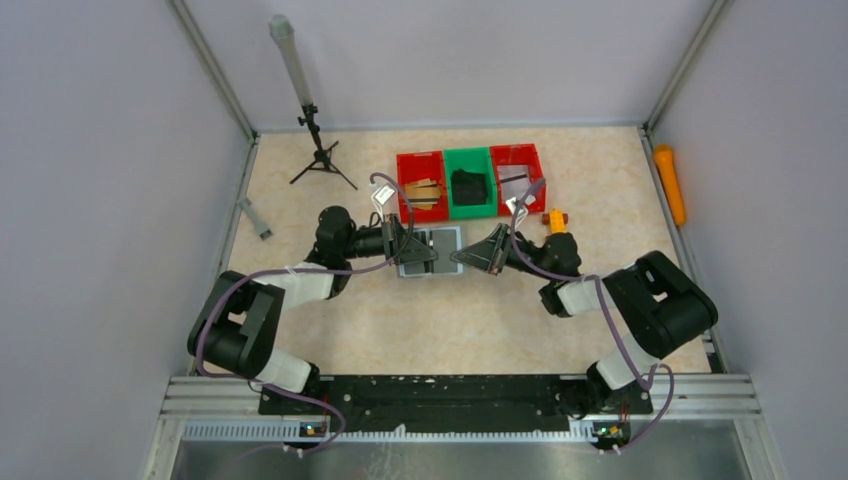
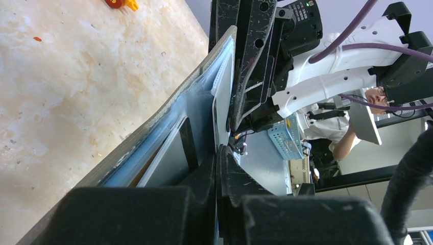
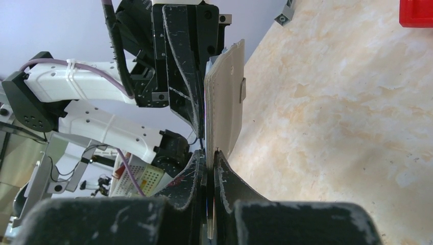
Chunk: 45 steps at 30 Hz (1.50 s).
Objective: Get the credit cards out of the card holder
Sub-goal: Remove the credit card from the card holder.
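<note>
Card holder (image 1: pixel 430 252) held just in front of green bin (image 1: pixel 470 182). Left gripper (image 1: pixel 412 250) reaches over the inner face to pull a card out; right edge pinched by right gripper (image 1: pixel 467 256), maybe to spread pockets (image 2: pixel 196 109).

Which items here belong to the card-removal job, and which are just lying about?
Job: card holder, pinched by right end effector; red bins, green bin.
Lying about: tripod, orange cylinder.
</note>
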### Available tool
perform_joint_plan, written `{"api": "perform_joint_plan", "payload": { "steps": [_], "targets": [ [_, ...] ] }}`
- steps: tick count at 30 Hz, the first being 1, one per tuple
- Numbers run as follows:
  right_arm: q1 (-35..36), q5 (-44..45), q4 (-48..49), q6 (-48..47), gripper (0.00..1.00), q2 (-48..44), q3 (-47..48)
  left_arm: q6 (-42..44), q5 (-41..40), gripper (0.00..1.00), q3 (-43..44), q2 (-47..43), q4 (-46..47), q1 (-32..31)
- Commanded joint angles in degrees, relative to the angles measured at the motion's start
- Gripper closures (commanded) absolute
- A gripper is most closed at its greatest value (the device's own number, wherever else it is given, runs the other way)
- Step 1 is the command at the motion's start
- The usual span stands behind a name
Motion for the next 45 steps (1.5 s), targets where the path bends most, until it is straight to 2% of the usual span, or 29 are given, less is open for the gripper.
{"api": "perform_joint_plan", "payload": {
  "steps": [1,24,25,27,29,33,37,45],
  "targets": [
    [-2.4,-0.3,7.4,0.7,1.00,-0.3,-0.9,0.4,-0.9,1.00,-1.0,-0.4,2.8,2.0],
    [-3.1,-0.9,10.8,2.6,1.00,1.2,-1.1,-1.3,-0.4,1.00,-1.5,0.2,5.3,2.5],
    [-3.1,-1.0,10.9,2.7,1.00,1.2,-1.1,-1.5,-0.4,0.99,-1.5,0.3,5.6,2.6],
    [-3.1,-1.0,10.9,2.9,1.00,1.3,-1.0,-1.8,-0.3,0.85,-1.7,0.3,6.4,2.4],
    [-3.1,-1.0,11.0,3.0,1.00,1.6,-0.9,-1.8,-0.3,0.76,-1.8,0.2,6.6,2.2],
    [-3.1,-1.9,13.5,4.8,1.00,3.4,-0.6,-1.7,0.0,0.66,-1.4,0.7,6.7,1.7],
    [-3.0,-2.6,16.1,6.4,1.00,5.1,-0.1,-2.2,0.4,0.64,-0.9,1.8,7.1,1.0],
    [-2.2,-3.0,16.0,6.1,1.00,5.2,0.3,-2.8,0.6,0.66,0.0,3.7,7.4,0.2]
  ]
}}
